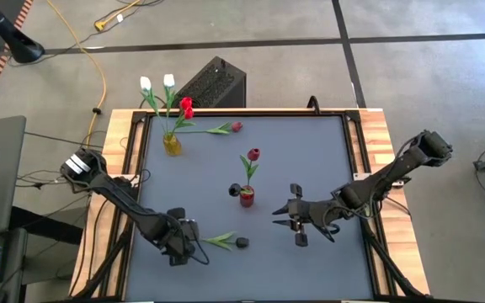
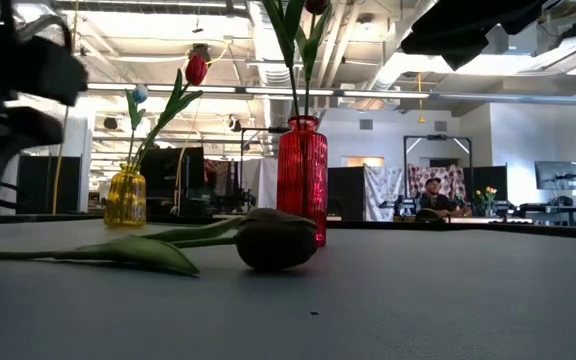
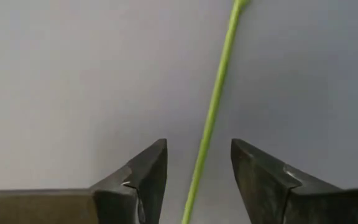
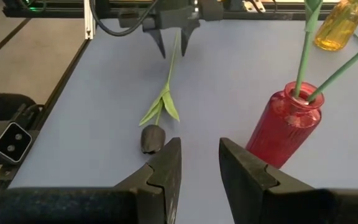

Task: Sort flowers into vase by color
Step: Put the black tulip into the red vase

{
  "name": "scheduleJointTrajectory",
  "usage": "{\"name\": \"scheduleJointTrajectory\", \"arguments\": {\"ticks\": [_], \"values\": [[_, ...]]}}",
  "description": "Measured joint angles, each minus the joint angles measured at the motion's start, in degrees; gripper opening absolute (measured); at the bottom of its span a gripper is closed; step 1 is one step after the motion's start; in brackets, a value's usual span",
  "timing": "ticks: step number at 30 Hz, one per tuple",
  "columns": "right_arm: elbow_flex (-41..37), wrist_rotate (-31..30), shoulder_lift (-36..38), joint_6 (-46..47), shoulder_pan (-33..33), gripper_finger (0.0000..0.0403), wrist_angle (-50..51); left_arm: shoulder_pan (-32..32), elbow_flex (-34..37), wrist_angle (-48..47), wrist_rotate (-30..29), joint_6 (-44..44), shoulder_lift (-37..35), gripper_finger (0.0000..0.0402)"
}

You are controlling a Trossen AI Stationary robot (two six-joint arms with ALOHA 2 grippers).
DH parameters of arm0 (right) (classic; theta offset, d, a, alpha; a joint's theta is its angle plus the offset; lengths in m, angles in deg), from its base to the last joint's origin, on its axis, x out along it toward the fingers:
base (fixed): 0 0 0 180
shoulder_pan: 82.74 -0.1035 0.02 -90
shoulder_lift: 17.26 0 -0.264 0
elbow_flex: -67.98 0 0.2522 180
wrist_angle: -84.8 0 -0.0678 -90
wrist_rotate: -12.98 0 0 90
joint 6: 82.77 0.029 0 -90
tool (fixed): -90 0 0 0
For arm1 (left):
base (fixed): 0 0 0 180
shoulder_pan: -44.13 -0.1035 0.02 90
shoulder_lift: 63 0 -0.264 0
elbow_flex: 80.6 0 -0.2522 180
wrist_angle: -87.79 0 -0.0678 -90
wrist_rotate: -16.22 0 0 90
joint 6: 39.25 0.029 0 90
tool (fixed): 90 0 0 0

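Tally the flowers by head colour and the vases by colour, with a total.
White flowers: 2
Red flowers: 4
Near-black flowers: 2
Yellow vase: 1
Red vase: 1
Total: 8 flowers, 2 vases, 10 things.

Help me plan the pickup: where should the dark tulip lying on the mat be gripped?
Grip the dark tulip on its bare stem, below the leaves, coming straight down. It lies flat, and the left tool already straddles that thin stem with fingers open.
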Motion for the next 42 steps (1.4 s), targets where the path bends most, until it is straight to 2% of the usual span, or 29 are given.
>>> {"name": "scheduleJointTrajectory", "arguments": {"ticks": [9,25,28,35,40,42], "values": [[0.0,0.0,0.0,0.0,0.0,0.0133,0.0,4.0,0.0,-11.1,5.6,-2.1,-0.5,0.0167],[0.0,-0.2,0.0,0.1,-0.2,0.0133,0.0,5.0,5.5,-6.2,7.7,-3.8,-0.9,0.0162],[0.0,-0.2,0.0,0.1,-0.2,0.0133,0.0,5.0,5.3,-6.0,7.7,-2.9,-0.8,0.0133],[0.0,-0.2,0.0,0.1,-0.2,0.0133,0.0,5.0,5.3,-5.8,7.2,-2.5,-0.7,0.0014],[0.0,-0.2,0.0,0.1,-0.2,0.0133,-0.1,5.1,5.6,-5.0,5.2,-3.4,-2.7,0.0004],[0.0,-0.2,0.0,0.1,-0.3,0.0133,-0.1,5.1,6.0,-4.4,2.0,-3.6,-4.5,0.0002]]}}
